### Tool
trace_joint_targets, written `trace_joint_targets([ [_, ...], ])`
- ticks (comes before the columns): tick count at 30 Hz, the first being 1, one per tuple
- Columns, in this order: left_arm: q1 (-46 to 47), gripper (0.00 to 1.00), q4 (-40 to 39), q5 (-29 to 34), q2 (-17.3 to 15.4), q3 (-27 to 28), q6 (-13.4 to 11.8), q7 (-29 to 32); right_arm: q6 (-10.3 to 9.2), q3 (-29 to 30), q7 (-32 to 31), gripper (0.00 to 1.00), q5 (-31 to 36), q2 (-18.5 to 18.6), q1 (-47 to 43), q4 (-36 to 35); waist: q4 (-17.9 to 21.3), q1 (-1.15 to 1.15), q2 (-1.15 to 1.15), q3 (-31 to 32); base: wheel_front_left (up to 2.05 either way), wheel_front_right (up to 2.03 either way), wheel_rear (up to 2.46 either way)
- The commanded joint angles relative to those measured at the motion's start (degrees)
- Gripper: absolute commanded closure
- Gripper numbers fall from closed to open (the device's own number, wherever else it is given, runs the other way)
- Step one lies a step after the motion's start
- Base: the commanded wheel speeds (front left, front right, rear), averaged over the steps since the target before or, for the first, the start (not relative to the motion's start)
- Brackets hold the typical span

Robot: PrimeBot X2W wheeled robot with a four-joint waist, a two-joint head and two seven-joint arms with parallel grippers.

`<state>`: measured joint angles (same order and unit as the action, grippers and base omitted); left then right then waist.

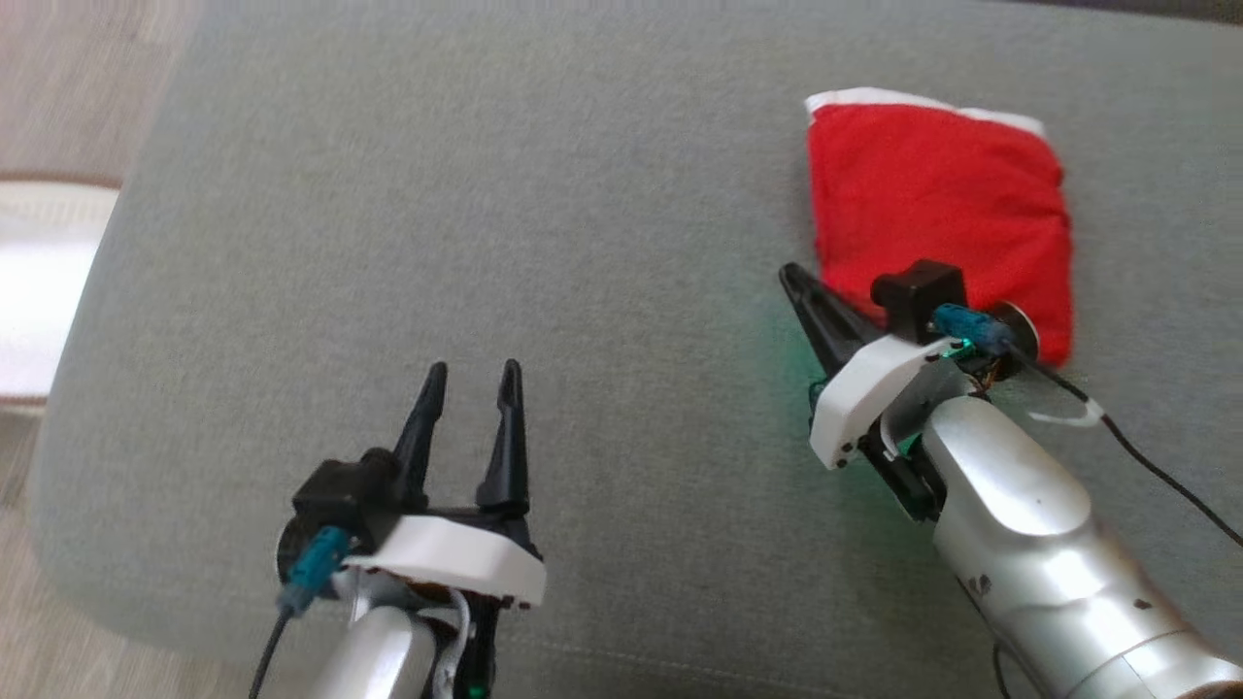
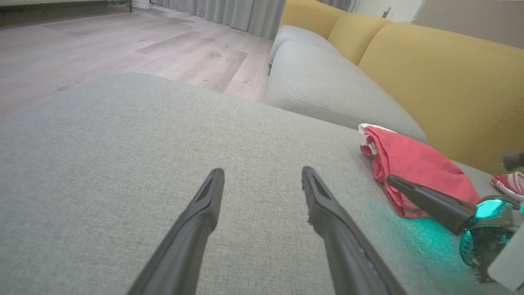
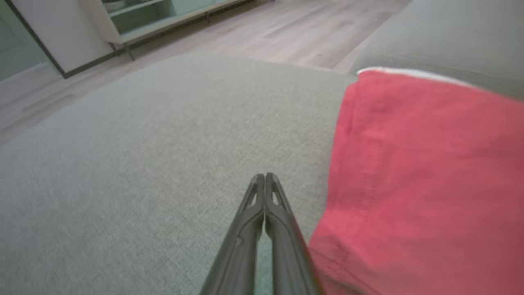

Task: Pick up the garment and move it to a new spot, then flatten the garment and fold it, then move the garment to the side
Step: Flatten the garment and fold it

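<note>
Upper right, the folded red garment lies just beside our shut, empty right pincer; left pincer spread wide.

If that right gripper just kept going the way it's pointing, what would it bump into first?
Probably the grey cushion: the shut right gripper points along bare fabric, with the red garment lying just to its side, not ahead. Depth is hard to judge.

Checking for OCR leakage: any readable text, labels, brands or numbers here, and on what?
None readable. The red garment is plain with a white edge, the grey sofa cushion is bare fabric, and the left gripper and right gripper show no markings.
</note>
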<state>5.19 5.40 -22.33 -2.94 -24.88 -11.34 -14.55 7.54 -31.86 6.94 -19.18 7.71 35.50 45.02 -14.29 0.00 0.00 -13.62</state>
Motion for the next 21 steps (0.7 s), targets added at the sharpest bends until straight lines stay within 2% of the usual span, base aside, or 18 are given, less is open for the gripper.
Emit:
trace_joint_targets([
  [1,0.6,0.00,-1.6,0.5,0.1,2.2,0.2,-0.4,-0.05,-0.6,1.1,1.00,-0.5,-0.9,-0.8,-2.1,1.9,0.00,0.00,2.3,0.00,0.00,0.00],
  [5,-1.0,0.00,-0.6,1.6,0.1,4.8,1.2,-0.4,-0.05,1.6,3.8,1.00,-1.3,0.5,-3.7,-4.8,4.7,0.00,0.00,6.3,0.00,0.00,0.00],
  [6,-1.6,0.00,-0.3,1.9,0.1,5.4,1.5,-0.4,-0.05,2.7,4.3,0.89,-1.3,1.1,-4.7,-5.8,5.3,0.00,0.00,7.2,0.00,0.00,0.00],
  [8,-2.7,0.00,0.5,2.6,0.1,6.7,2.2,-0.4,-0.05,5.4,5.4,0.34,-0.4,2.5,-6.9,-7.8,6.5,0.00,0.00,9.0,0.00,0.00,0.00],
  [9,-3.3,0.00,0.9,3.0,0.1,7.4,2.6,-0.4,-0.05,6.9,5.8,0.00,0.4,3.2,-8.1,-9.0,7.1,0.00,0.00,10.0,0.00,0.00,0.00],
  [15,-7.0,0.00,3.3,5.0,-0.6,11.3,4.7,-0.4,-0.05,18.4,7.1,0.00,4.0,5.2,-17.5,-16.9,9.4,0.00,0.00,14.0,0.00,0.00,0.00],
  [21,-9.5,0.00,4.1,6.2,-0.7,14.2,6.3,-0.4,-0.05,28.2,7.5,0.00,6.0,3.8,-27.8,-24.5,10.5,0.00,0.00,15.9,0.00,0.00,0.00],
])
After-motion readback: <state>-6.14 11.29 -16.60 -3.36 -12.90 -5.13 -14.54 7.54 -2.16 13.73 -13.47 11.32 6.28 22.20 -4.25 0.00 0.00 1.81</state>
